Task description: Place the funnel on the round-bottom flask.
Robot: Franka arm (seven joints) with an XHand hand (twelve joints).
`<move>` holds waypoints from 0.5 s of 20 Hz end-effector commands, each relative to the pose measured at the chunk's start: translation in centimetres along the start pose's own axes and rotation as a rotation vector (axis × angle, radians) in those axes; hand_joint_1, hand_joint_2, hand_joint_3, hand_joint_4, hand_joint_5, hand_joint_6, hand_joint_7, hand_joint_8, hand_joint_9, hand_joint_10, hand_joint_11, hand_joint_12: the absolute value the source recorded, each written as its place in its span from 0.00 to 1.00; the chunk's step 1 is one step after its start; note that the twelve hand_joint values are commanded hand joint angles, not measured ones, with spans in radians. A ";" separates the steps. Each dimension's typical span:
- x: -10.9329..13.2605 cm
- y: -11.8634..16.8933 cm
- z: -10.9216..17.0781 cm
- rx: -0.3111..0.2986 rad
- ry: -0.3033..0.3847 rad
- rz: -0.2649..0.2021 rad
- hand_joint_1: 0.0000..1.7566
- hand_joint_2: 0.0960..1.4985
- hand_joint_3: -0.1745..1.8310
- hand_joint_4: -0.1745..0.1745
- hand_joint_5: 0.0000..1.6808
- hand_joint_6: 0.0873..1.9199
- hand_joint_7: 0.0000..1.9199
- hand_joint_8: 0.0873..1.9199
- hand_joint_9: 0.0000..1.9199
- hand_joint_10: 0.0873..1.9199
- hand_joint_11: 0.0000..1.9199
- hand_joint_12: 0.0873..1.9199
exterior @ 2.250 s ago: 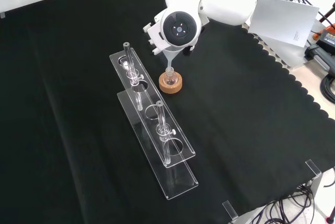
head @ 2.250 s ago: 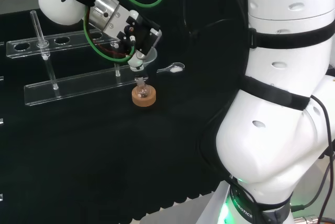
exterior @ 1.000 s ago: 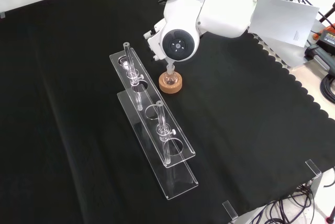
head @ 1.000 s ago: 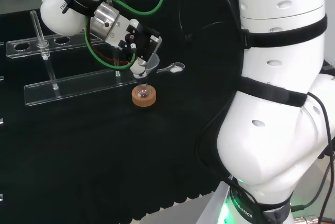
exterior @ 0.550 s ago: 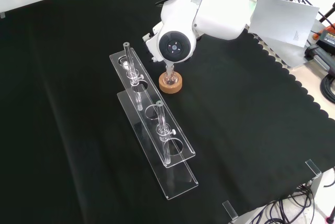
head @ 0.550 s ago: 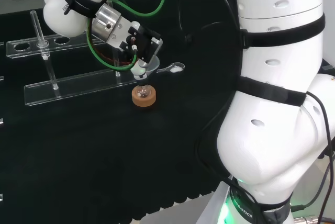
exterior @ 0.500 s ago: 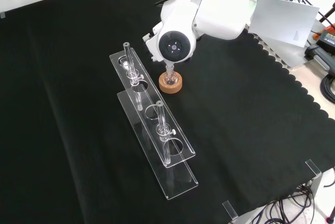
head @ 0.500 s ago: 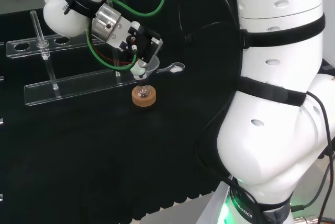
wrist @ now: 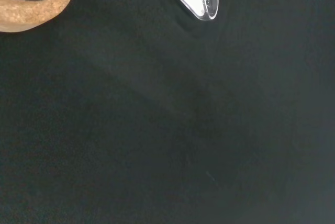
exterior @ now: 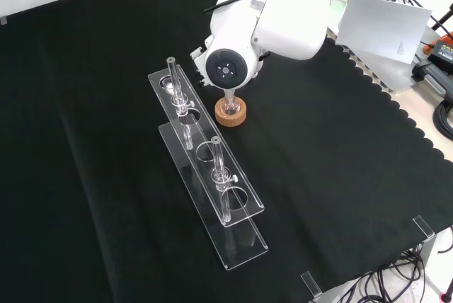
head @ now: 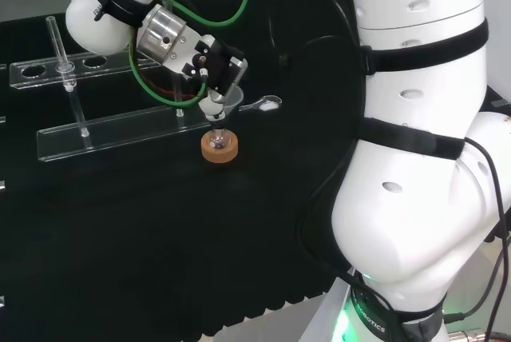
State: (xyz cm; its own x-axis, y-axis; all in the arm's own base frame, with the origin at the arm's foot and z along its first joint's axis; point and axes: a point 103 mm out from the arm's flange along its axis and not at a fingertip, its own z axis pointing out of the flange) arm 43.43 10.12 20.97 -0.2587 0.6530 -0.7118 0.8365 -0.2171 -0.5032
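In the head view the black and white hand (head: 209, 69) pinches the rim of a clear funnel (head: 229, 102). The funnel stands over a small round-bottom flask (head: 217, 128) seated on a cork ring (head: 219, 148), and its stem points down into the flask's neck. In the front view the arm's white link with its round grey cap (exterior: 225, 69) covers the hand and the funnel. Below it the flask (exterior: 231, 103) shows on the cork ring (exterior: 231, 113). The wrist view catches an edge of the cork ring (wrist: 31, 4).
A clear plastic spoon (head: 264, 104) holding white powder lies on the cloth just right of the funnel in the head view, and shows as the spoon (wrist: 199, 0) in the wrist view. One long clear two-tier rack with upright clear posts stands left of the flask in the front view.
The hand has come down with the funnel and brought its stem to the flask's neck. In the last half second it has barely moved; the arm's link has shifted slightly left in the front view.
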 end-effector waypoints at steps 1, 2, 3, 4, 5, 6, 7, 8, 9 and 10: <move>-0.2 -0.3 0.0 -0.015 0.014 -0.006 0.39 0.66 0.00 0.37 0.24 0.16 0.31 0.37 0.53 0.18 0.30 0.64; -0.2 -0.3 0.0 -0.020 0.014 -0.005 0.39 0.66 0.00 0.37 0.24 0.15 0.31 0.37 0.52 0.19 0.30 0.64; -0.1 -0.4 -0.1 -0.024 0.013 -0.007 0.39 0.66 0.00 0.37 0.24 0.14 0.30 0.37 0.52 0.20 0.30 0.64; 0.1 -0.5 0.0 -0.047 0.023 -0.016 0.39 0.66 0.00 0.37 0.24 0.14 0.30 0.37 0.51 0.20 0.29 0.64; 0.2 -0.6 0.0 -0.052 0.026 -0.019 0.39 0.66 0.00 0.37 0.24 0.14 0.30 0.37 0.51 0.21 0.29 0.64; 0.3 -0.7 0.1 -0.049 0.025 -0.020 0.39 0.66 0.00 0.37 0.24 0.14 0.30 0.37 0.51 0.21 0.29 0.64; 0.4 -0.7 0.1 -0.047 0.022 -0.020 0.39 0.66 0.00 0.37 0.24 0.14 0.30 0.37 0.51 0.21 0.29 0.64; 0.6 -0.7 -0.1 -0.026 0.012 -0.022 0.38 0.65 0.00 0.37 0.24 0.13 0.30 0.37 0.51 0.21 0.29 0.64; 0.6 -0.7 -0.1 -0.013 0.007 -0.020 0.38 0.65 0.00 0.37 0.23 0.13 0.29 0.37 0.51 0.21 0.29 0.64; 0.7 -0.8 -0.2 -0.010 0.004 -0.018 0.38 0.65 0.00 0.37 0.23 0.12 0.28 0.37 0.50 0.22 0.29 0.64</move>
State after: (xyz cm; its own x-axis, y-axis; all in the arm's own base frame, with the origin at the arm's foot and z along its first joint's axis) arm 42.68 10.23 20.96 -0.2666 0.6665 -0.6963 0.8462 -0.1840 -0.5000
